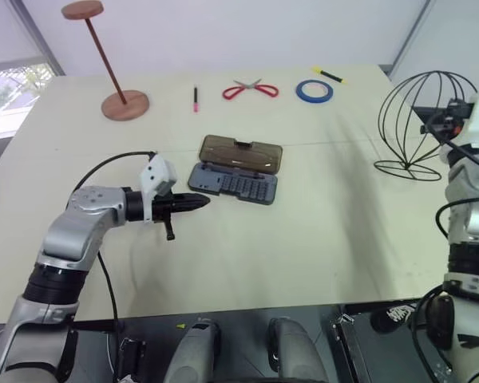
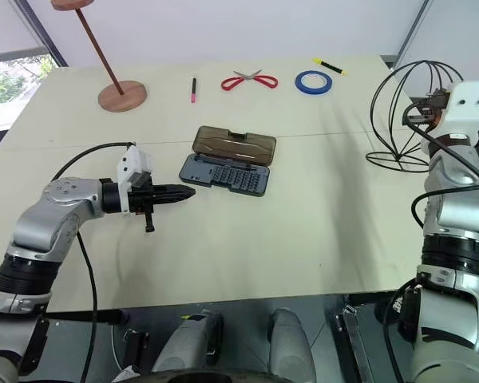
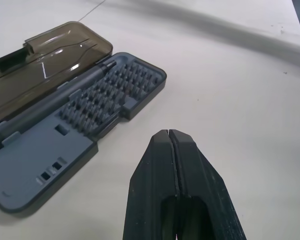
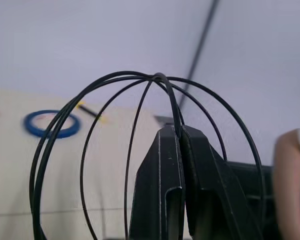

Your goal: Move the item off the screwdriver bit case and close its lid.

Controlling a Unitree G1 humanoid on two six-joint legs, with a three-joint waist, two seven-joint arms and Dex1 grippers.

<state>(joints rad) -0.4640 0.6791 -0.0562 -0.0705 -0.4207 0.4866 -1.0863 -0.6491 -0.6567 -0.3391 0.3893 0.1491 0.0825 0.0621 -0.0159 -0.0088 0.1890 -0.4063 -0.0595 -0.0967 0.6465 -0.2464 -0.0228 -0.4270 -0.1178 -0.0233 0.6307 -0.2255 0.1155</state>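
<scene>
Right wrist view: black see-through wire globe cage (image 4: 140,150)

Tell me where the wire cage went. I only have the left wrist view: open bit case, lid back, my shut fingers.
Observer: The wire globe cage is at the table's right edge, clear of the bit case.
Operator: Is it released?
Observer: No. The right gripper is shut on one of its wires.
Operator: Anything near the lid?
Observer: Nothing touches it; the scissors and blue tape roll lie farther back.
</scene>
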